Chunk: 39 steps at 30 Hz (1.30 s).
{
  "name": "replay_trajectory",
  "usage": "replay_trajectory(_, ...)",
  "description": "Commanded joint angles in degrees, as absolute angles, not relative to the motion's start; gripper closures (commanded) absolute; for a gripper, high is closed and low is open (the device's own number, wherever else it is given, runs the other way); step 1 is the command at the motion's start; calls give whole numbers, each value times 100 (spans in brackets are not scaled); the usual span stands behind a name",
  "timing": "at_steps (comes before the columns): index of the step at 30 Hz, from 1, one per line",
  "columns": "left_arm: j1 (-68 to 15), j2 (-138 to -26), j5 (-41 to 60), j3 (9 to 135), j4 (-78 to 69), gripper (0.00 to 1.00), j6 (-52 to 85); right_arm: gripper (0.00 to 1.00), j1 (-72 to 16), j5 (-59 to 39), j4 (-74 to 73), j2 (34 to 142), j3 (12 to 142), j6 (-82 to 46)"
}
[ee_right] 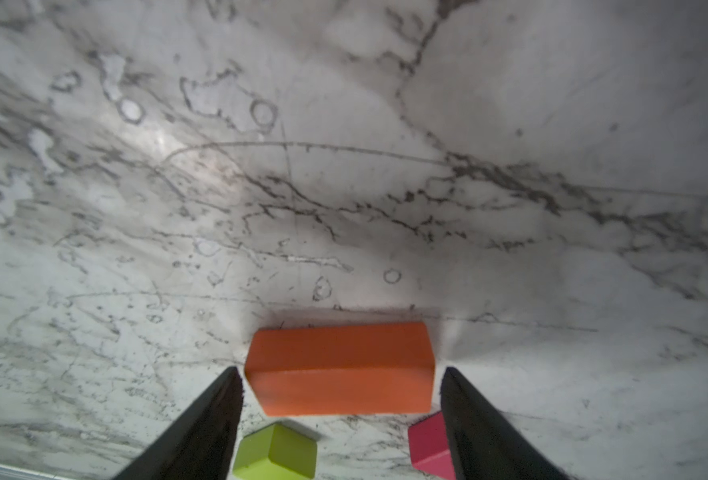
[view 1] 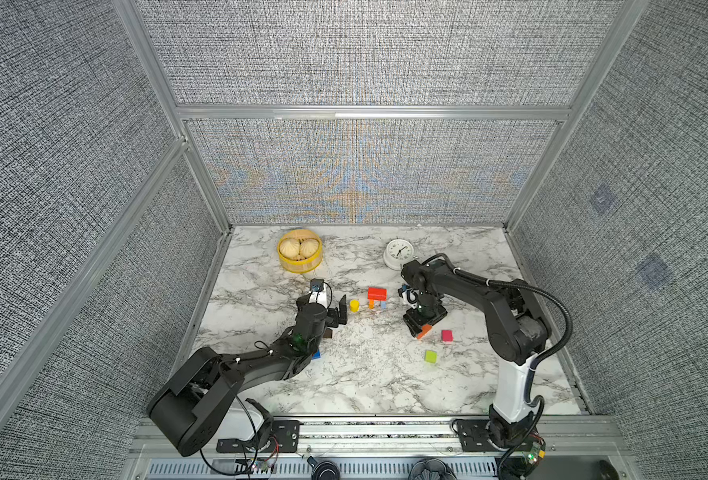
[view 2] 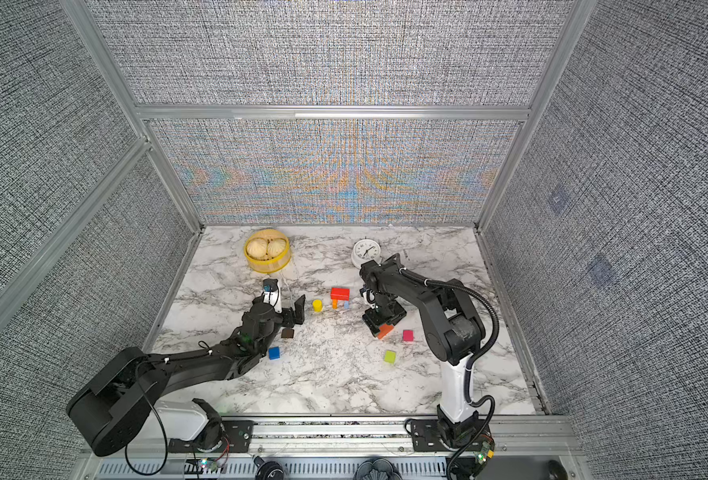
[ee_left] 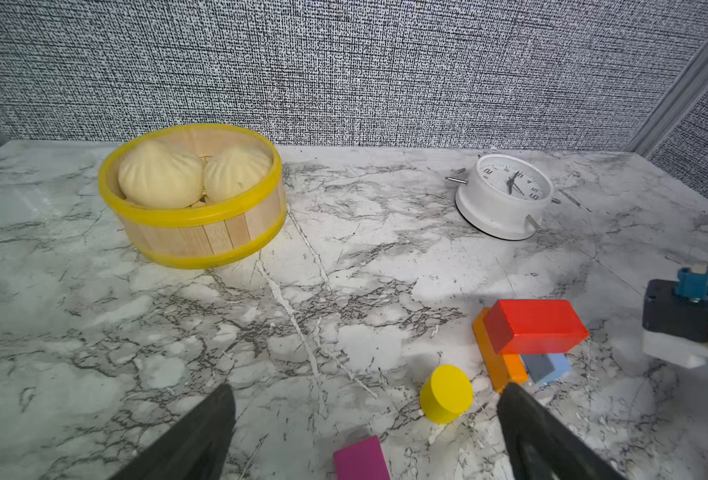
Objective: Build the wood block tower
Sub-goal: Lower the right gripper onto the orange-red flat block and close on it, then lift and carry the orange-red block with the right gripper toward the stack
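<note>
Orange brick (ee_right: 339, 368) lies right of the tabletop's (view 1: 364, 374) middle. Our right fingers (ee_right: 206, 424) stand open astride its ends, likely to carry it onto the tower (view 1: 377, 297) at mid-tabletop. Left fingers (ee_left: 194, 440) gape empty nearby.

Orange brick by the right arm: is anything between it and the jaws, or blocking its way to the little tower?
Nothing visible. The jaws of the right gripper straddle the orange brick directly; only bare marble lies between it and the tower.
</note>
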State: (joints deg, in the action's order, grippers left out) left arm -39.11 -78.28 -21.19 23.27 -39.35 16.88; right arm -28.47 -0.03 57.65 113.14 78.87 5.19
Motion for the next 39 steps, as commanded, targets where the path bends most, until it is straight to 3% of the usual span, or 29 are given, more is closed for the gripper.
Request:
replay_trajectory(1, -3899, -7797, -2053, 2313, -4109, 1, 1653, 24, -2901, 99, 5902, 11371, 7928, 510)
replay_trajectory(15, -3902, -7782, -2025, 2286, -4133, 1, 1653, 45, -2962, 215, 5988, 11383, 7945, 421)
replay_trajectory(32, -3900, -7693, -2653, 2248, -4017, 1, 2088, 51, -3268, 13, 6450, 10803, 8602, -1036)
replay_trajectory(39, -3894, -7586, -3130, 2909, -2277, 1, 2848, 51, -3377, -17, 6618, 10543, 9118, -1911)
